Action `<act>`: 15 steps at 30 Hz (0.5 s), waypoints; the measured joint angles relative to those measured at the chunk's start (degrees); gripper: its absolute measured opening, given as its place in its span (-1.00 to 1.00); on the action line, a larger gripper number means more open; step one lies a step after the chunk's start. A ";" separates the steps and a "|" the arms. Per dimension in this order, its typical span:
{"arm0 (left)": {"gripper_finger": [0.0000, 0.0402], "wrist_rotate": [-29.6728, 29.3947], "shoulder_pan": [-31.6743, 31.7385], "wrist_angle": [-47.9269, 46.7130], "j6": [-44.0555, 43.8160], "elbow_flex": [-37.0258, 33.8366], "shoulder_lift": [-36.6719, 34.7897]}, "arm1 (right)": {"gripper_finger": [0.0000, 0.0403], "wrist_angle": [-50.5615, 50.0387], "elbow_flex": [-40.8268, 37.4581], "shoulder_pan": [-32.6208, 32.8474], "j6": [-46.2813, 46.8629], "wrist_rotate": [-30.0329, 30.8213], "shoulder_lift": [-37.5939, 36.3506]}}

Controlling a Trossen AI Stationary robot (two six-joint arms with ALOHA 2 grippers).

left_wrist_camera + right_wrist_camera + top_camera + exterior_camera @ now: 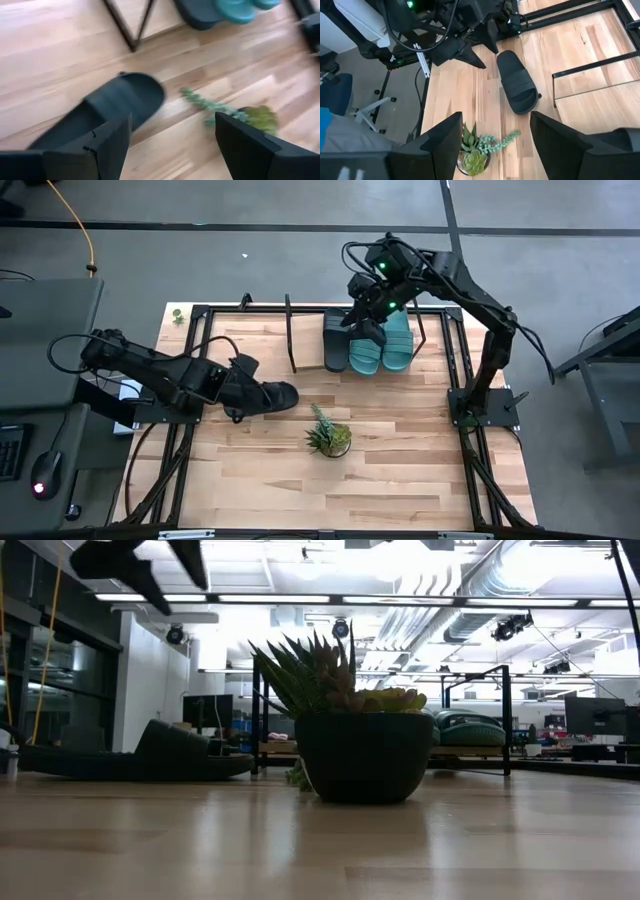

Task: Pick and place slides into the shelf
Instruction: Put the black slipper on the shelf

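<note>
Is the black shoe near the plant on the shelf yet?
No. The black rubber slide sandal lies flat on the wooden tabletop, apart from the low shelf.

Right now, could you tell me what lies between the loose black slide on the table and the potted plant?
Only bare tabletop: in the high view the black slide and the potted plant are apart, and the right wrist view agrees.

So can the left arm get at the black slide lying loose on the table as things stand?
Probably yes. The left claw is open above the black slide, which lies flat on the table with nothing on it. The potted plant stands off to one side, clear of the approach.
</note>
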 joint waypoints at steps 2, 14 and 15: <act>0.33 -0.28 -0.73 -1.28 -1.55 -1.06 -0.30 | 0.11 0.27 0.00 0.01 0.00 -0.22 0.34; 0.33 0.68 -5.58 26.21 -13.33 -30.79 -17.65 | 0.11 0.69 0.00 0.04 0.44 -0.60 0.58; 0.33 0.70 -5.77 29.53 -13.78 -33.56 -19.45 | 0.11 0.69 0.00 0.02 0.51 -0.62 0.60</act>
